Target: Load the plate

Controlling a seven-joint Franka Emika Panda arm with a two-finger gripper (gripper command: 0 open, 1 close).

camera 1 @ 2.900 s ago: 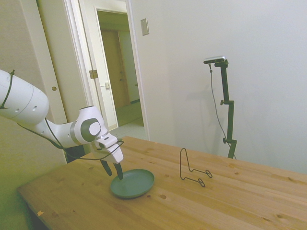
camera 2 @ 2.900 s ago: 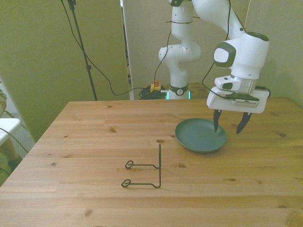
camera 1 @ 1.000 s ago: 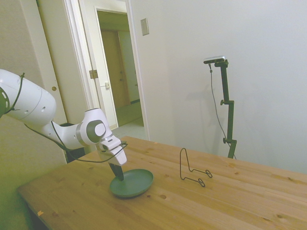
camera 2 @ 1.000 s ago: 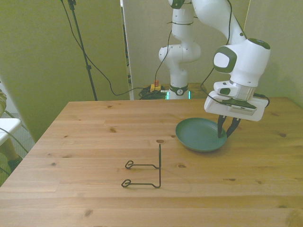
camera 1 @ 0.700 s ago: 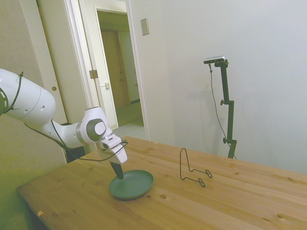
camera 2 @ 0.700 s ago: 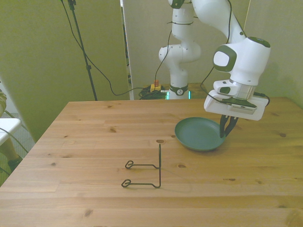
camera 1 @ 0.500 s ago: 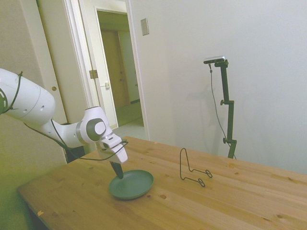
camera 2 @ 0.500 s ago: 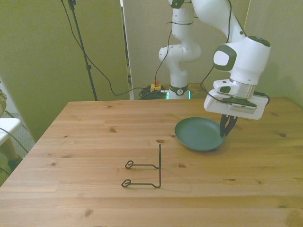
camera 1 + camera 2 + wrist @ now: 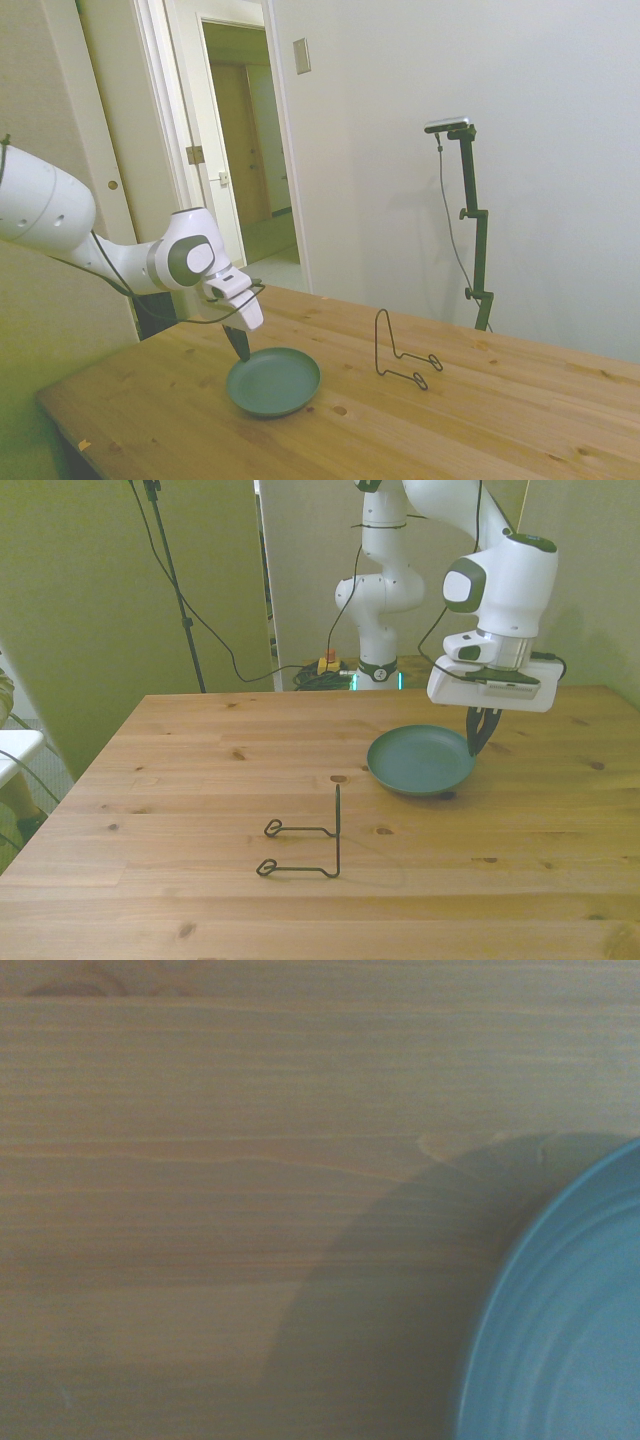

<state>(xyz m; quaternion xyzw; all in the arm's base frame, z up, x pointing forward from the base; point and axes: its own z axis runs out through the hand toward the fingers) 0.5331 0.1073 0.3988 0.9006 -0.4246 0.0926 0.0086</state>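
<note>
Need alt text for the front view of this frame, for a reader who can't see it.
A white robot arm's gripper pinches the rim of a teal-green plate on the front view's right, the plate raised just off a wooden table with its shadow beneath. A thin black wire stand sits alone nearer the camera, apart from the plate.

A thin black wire stand (image 9: 305,842) sits upright on my wooden table (image 9: 150,900); behind the table, an open doorway (image 9: 245,150); a wall plate (image 9: 301,56) beside it.
</note>
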